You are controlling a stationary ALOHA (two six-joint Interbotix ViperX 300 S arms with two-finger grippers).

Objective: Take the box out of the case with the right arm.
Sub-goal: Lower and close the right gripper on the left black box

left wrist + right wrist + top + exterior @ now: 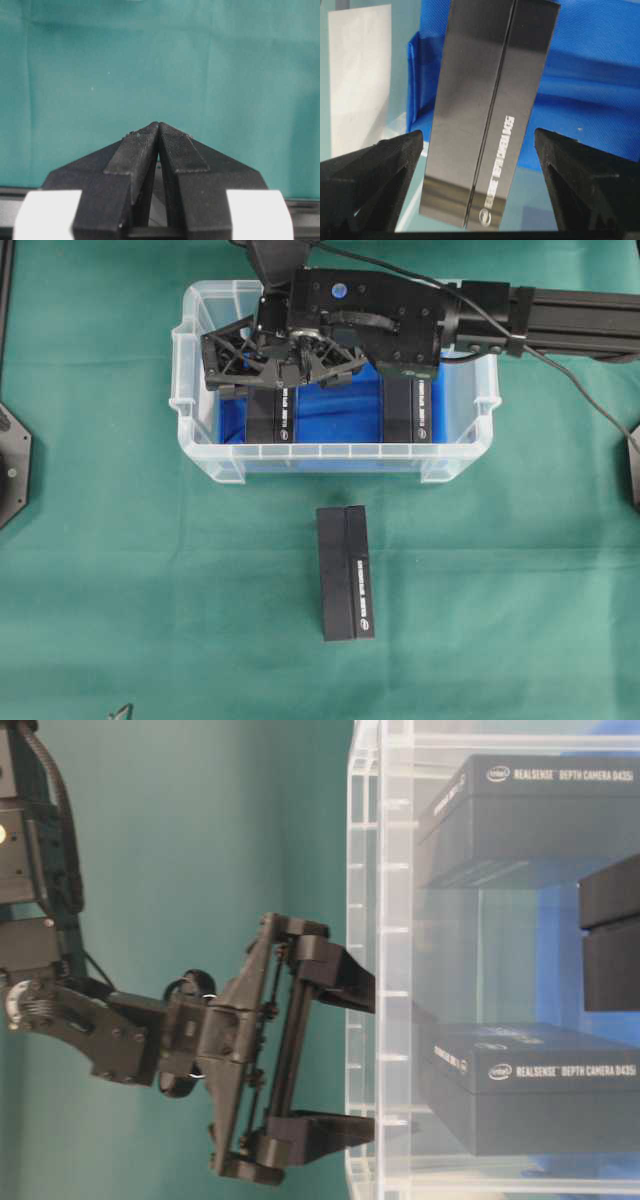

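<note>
While the splayed, empty black right gripper (480,175) straddles the black rectangular cardboard box (490,110), a misaligned descent could jam fingertips onto it.

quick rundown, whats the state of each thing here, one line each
right gripper: open, over the case, fingers either side of the left box, not gripping
left gripper: shut, empty, over the green cloth
case: upright, no lid, blue sheet lining the bottom
left box in the case: resting inside, not lifted
right box in the case: resting inside, untouched
box on the cloth: lying outside, in front of the case
</note>
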